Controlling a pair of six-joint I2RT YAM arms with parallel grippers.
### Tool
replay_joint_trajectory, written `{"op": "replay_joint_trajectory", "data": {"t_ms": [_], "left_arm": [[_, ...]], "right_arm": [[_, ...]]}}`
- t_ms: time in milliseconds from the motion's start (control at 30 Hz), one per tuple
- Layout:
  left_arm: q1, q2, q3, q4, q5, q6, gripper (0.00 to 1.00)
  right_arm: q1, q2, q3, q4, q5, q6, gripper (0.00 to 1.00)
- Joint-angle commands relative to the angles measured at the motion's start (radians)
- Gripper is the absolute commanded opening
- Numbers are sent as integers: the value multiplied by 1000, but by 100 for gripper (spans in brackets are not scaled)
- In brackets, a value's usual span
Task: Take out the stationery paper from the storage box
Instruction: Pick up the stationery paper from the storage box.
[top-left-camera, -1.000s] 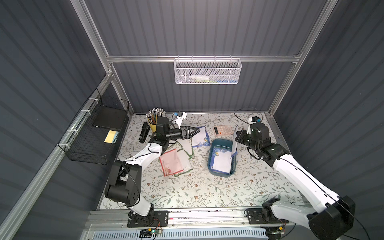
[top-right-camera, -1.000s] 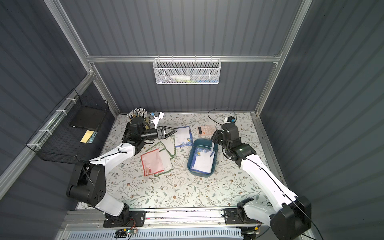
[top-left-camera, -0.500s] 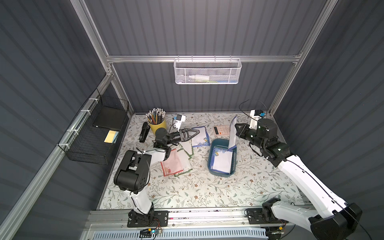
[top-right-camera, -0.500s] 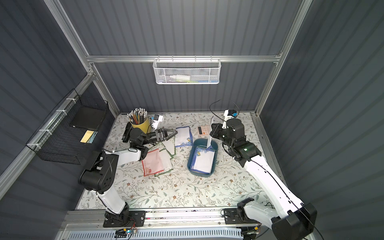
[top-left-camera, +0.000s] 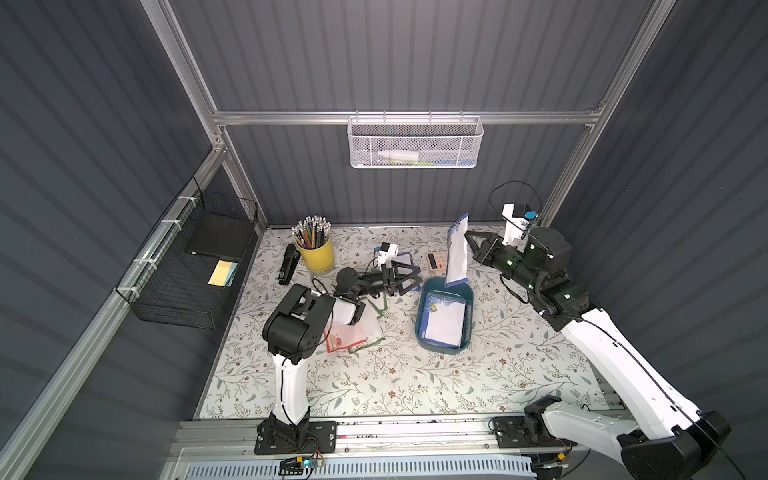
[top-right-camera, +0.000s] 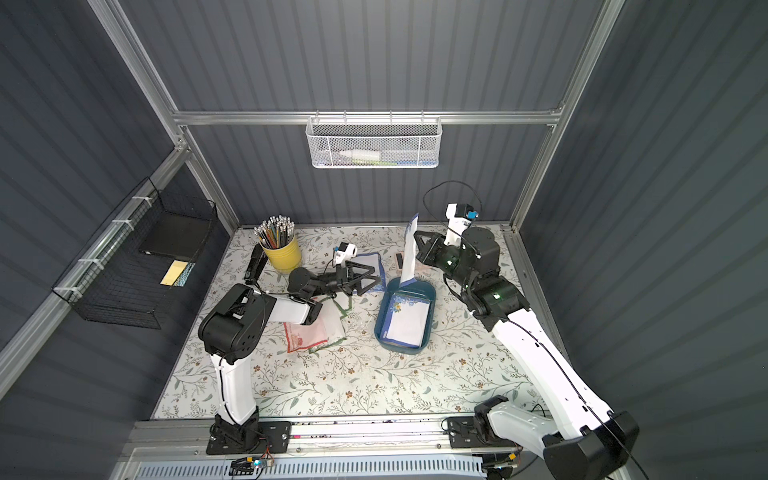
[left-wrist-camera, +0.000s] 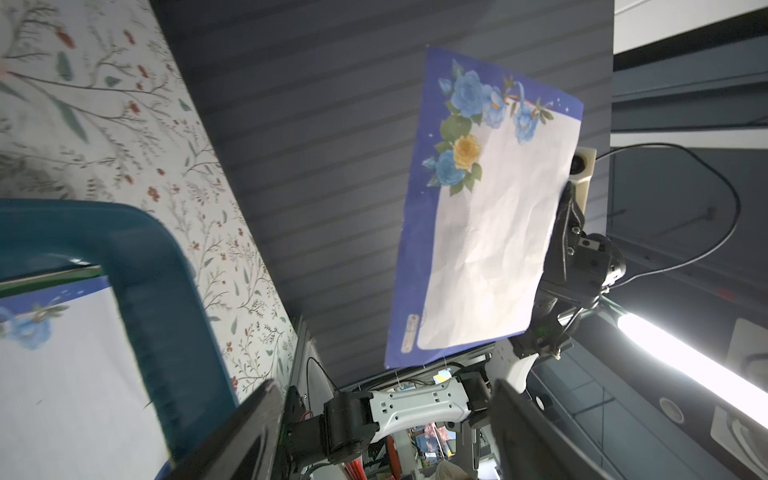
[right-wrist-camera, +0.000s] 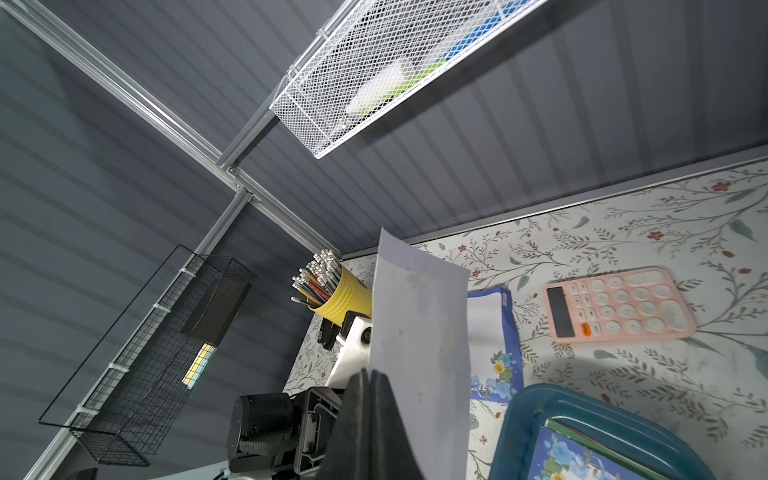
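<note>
One sheet of stationery paper (top-left-camera: 456, 253) hangs upright right of centre in both top views, pinched by the right gripper (top-left-camera: 468, 245) over the far end of the storage box (top-left-camera: 420, 322); a second sheet (top-left-camera: 444, 328) lies inside (loose sheets (top-left-camera: 357, 332) rest left of the box). The left gripper (top-left-camera: 415, 280), mid-frame, gapes wide and empty. Left wrist view: its fingers (left-wrist-camera: 245, 432) stand far apart, the held sheet beyond them. Right wrist view: pressed-together pads (right-wrist-camera: 365, 415) clamp the sheet's edge; a pink calculator (right-wrist-camera: 619, 305) lies near the box.

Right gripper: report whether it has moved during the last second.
Yes. The right gripper rose away from the storage box, lifting the blue-floral sheet with it.
</note>
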Motion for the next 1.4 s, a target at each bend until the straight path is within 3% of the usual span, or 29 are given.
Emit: {"op": "replay_joint_trajectory", "data": {"t_ms": [0, 400, 767, 1267, 1367], "left_arm": [[-3, 17, 44, 413, -49, -6, 82], [-40, 95, 134, 413, -94, -10, 81], [-124, 197, 329, 415, -141, -50, 80], [-134, 164, 357, 415, -157, -60, 70], [-135, 147, 363, 416, -161, -64, 68]], "right_arm": [[-2, -7, 15, 43, -52, 18, 0], [-2, -10, -3, 82, -103, 43, 0], [-2, -8, -20, 108, -108, 46, 0], [-2, -28, -49, 92, -80, 22, 0], [-2, -31, -51, 55, -22, 12, 0]]}}
